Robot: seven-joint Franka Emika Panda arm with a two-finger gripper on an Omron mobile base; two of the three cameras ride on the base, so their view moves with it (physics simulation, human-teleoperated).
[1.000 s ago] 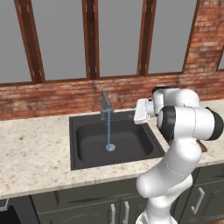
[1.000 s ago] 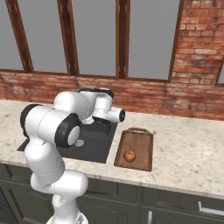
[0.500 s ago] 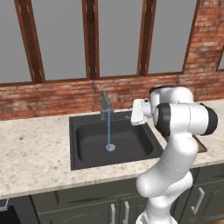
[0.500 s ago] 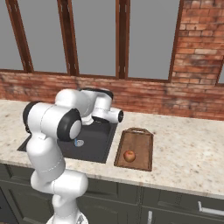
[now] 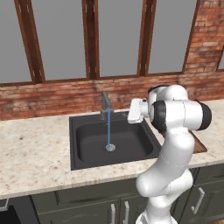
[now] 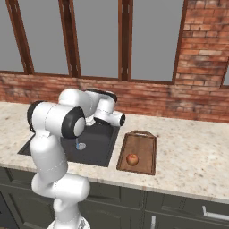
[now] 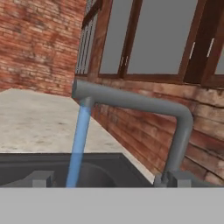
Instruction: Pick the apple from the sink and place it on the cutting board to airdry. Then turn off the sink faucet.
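The red-orange apple (image 6: 132, 159) lies on the brown cutting board (image 6: 144, 142), right of the dark sink (image 6: 101, 146). Blue water runs from the grey sink faucet (image 5: 105, 104) down to the drain (image 5: 110, 148) of the sink (image 5: 87, 140). My gripper (image 5: 130, 112) hovers over the basin's back right corner, a short way right of the faucet and pointing at it. In the hand view the faucet (image 7: 131, 102) crosses the picture with its post on the right. Down there my gripper (image 7: 111, 179) stands open, its fingertips (image 7: 41, 178) far apart and nothing between them.
Speckled beige counter (image 5: 35, 148) surrounds the sink. A brick wall (image 5: 48, 98) with dark-framed windows rises just behind the faucet. A sliver of the cutting board (image 5: 200, 144) shows past my arm. Cabinet fronts (image 5: 87, 205) run below the counter edge.
My hand has moved left over the sink, closer to the faucet. The apple still rests on the board and the water keeps running.
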